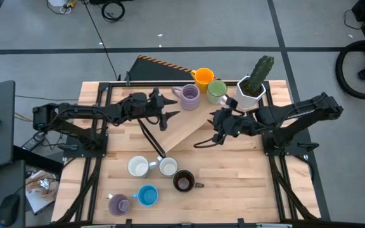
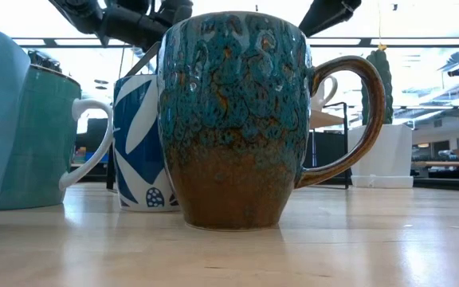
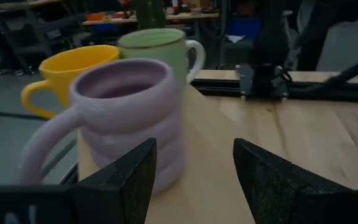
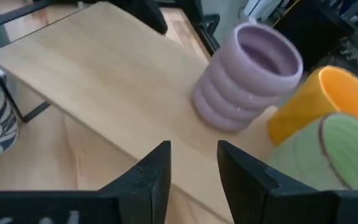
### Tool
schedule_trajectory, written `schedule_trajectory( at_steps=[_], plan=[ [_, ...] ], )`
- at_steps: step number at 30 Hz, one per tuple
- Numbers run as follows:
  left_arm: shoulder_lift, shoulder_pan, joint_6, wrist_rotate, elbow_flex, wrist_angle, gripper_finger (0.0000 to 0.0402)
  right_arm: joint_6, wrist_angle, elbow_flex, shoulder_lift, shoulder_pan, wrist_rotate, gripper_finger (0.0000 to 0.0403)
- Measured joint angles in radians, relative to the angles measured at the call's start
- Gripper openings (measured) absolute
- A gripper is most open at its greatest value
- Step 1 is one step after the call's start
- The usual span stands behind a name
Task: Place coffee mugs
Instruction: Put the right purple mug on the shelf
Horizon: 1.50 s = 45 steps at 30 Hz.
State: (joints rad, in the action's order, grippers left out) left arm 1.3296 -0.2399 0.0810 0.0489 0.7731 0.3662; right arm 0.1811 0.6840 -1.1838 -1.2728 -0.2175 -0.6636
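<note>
Mugs crowd two spots: a ribbed purple mug [image 1: 188, 95], orange mug [image 1: 203, 77] and green mug [image 1: 217, 90] sit at twelve o'clock on a raised board [image 1: 181, 130] (the high view and both wrist views show these mugs). The low view fills with a brown-and-teal mug [image 2: 237, 119] on the wooden table [image 1: 233, 183]. The left gripper [image 1: 165, 115], jaws apart and empty, sits at the purple mug's eight o'clock; the right gripper [image 1: 218, 126], likewise parted, waits at five.

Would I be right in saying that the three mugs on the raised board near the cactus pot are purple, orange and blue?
Not quite: the third mug there is green, not blue, as the high view shows. It stands beside the purple mug and the orange mug, near the cactus pot.
</note>
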Motion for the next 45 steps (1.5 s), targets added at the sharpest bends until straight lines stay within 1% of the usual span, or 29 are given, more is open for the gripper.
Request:
schedule_trajectory(
  at_steps=[4, 7, 13, 18, 24, 26, 30, 34, 37, 41, 43, 45],
  plan=[
    [0.000, -0.033, -0.044, -0.001, 0.005, -0.003, 0.0219, -0.036, -0.034, -0.009, 0.000, -0.001, -0.011, 0.0130],
    [0.001, -0.042, -0.071, 0.000, 0.072, -0.085, 0.0219, -0.072, -0.049, -0.009, 0.001, -0.001, -0.049, 0.0129],
    [0.013, -0.004, -0.073, 0.018, 0.235, -0.317, 0.0219, -0.130, -0.071, -0.009, 0.002, 0.011, -0.077, 0.0129],
    [0.014, 0.016, -0.121, 0.029, 0.241, -0.382, 0.0219, -0.132, -0.062, -0.008, 0.007, 0.011, -0.077, 0.0128],
    [0.109, 0.043, -0.155, 0.044, 0.240, -0.371, 0.0219, -0.124, -0.059, -0.008, 0.007, 0.010, -0.072, 0.0128],
    [0.133, 0.060, -0.154, 0.080, 0.240, -0.369, 0.0219, -0.115, -0.054, -0.008, 0.007, 0.005, -0.069, 0.0128],
    [0.162, 0.094, -0.142, 0.207, 0.240, -0.368, 0.0220, -0.099, -0.036, -0.008, 0.007, -0.007, -0.069, 0.0128],
    [0.163, 0.099, -0.150, 0.226, 0.241, -0.354, 0.0223, -0.095, -0.032, -0.008, 0.007, -0.018, -0.070, 0.0128],
    [0.163, 0.099, -0.153, 0.229, 0.241, -0.341, 0.0239, -0.095, -0.032, -0.008, 0.007, -0.024, -0.073, 0.0128],
    [0.163, 0.099, -0.166, 0.228, 0.241, -0.319, 0.0276, -0.079, -0.028, -0.008, 0.007, -0.025, -0.075, 0.0128],
    [0.177, 0.101, -0.174, 0.228, 0.232, -0.271, 0.0291, -0.069, -0.015, -0.008, 0.007, -0.025, -0.074, 0.0128],
    [0.178, 0.105, -0.175, 0.229, 0.194, -0.229, 0.0301, -0.054, 0.007, -0.008, 0.007, -0.025, -0.070, 0.0128]
  ],
)
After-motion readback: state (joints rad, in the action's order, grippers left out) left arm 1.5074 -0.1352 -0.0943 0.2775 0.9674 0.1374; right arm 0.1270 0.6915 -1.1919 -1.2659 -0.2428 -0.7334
